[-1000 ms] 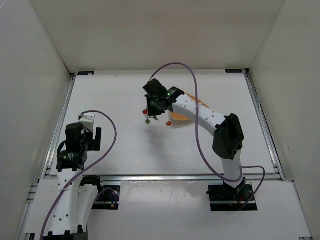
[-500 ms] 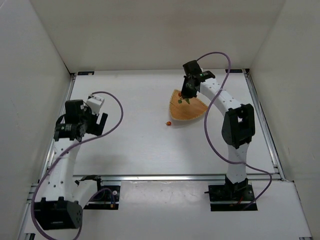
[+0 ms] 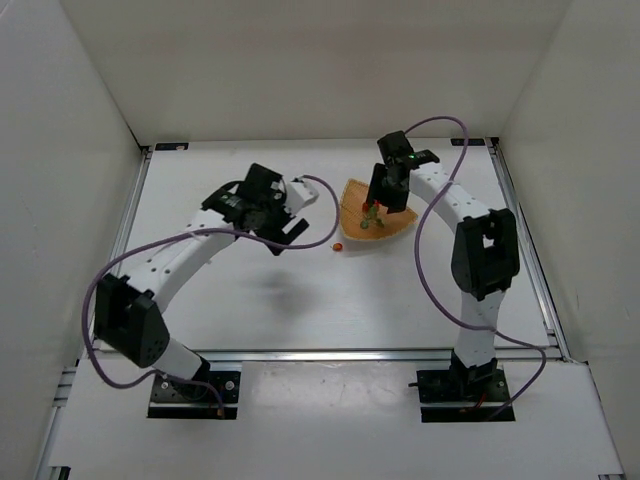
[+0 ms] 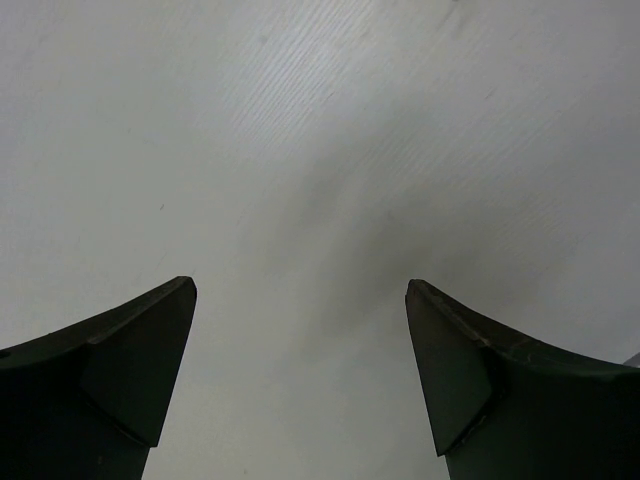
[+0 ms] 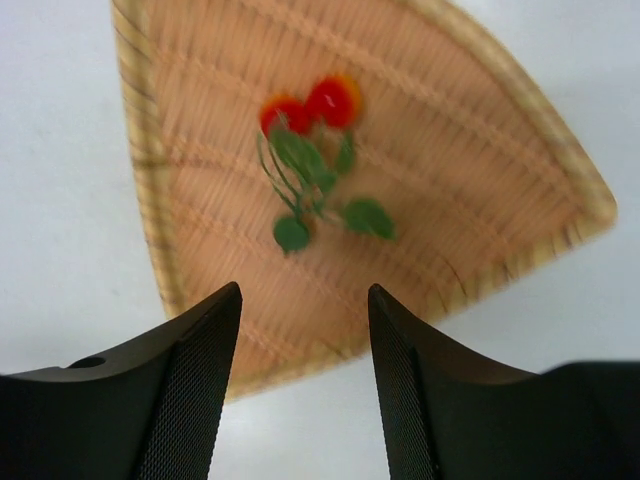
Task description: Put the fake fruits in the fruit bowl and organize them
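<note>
The fruit bowl, a tan woven rounded triangle, sits right of the table's middle. In it lies a sprig of fake fruits: two red-orange berries on green leaves. One loose berry rests on the table just off the bowl's near-left corner. My right gripper hangs open over the bowl, a little above the sprig, with nothing between its fingers. My left gripper is open and wide over bare table, left of the loose berry.
White walls close in the table on the left, back and right. Purple cables loop off both arms. A metal rail runs along the near edge by the arm bases.
The right gripper carried the sprig from mid-table to the bowl and opened, leaving it inside. The left arm swung from the near left out toward the table's middle.
</note>
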Robot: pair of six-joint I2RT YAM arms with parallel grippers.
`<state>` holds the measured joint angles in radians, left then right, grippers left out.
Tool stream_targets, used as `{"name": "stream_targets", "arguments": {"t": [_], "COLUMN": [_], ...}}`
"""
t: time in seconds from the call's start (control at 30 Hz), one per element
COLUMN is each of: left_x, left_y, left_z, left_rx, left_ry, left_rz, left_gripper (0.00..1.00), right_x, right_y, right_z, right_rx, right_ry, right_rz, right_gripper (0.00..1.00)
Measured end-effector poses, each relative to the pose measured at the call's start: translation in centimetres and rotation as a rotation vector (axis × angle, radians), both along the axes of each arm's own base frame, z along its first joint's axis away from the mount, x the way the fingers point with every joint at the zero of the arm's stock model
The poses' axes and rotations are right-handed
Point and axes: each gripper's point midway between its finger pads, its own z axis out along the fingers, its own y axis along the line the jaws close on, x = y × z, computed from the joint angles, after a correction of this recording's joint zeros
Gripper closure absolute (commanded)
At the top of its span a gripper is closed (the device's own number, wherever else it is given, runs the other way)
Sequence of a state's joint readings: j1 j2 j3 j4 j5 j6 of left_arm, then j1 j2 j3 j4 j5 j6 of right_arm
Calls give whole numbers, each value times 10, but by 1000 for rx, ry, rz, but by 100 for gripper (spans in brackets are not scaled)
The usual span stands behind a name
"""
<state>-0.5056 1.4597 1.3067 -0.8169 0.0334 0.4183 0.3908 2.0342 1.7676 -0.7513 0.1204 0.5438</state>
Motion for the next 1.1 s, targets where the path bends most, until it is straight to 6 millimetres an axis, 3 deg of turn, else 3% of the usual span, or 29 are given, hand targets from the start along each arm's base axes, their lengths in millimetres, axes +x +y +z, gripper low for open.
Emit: {"name": "stream_targets", "arguments": {"t": [0.2,0.33,0.47,0.67,0.93,1.1], "left_x": [9,20,30,35,38,43], "left_y": [-71,-104,-127,-142,-151,-157], "left_z": [-37,-69,-89,-94,-119,-125], "left_rx": [21,32,28,-7,-12,-18], "left_ry": [88,146,182,197,249,260], "left_rz": [-109,-124,-124,-128,-114,-98], "left_gripper": [8,11,16,25,31,42], "right_x": [-38,-51,-63,-75,-72,-73], "right_y": [-34,-59,-72,-87,-98,-101], "right_z": [19,30,22,7,9,7], "right_rx": [18,27,16,2,1,0], "right_ry": [-13,-36,-19,23,13,13], "right_rz": [-59,-110,-135,-165,-194,-199], "right_gripper": [41,42,44,44,45,45]}}
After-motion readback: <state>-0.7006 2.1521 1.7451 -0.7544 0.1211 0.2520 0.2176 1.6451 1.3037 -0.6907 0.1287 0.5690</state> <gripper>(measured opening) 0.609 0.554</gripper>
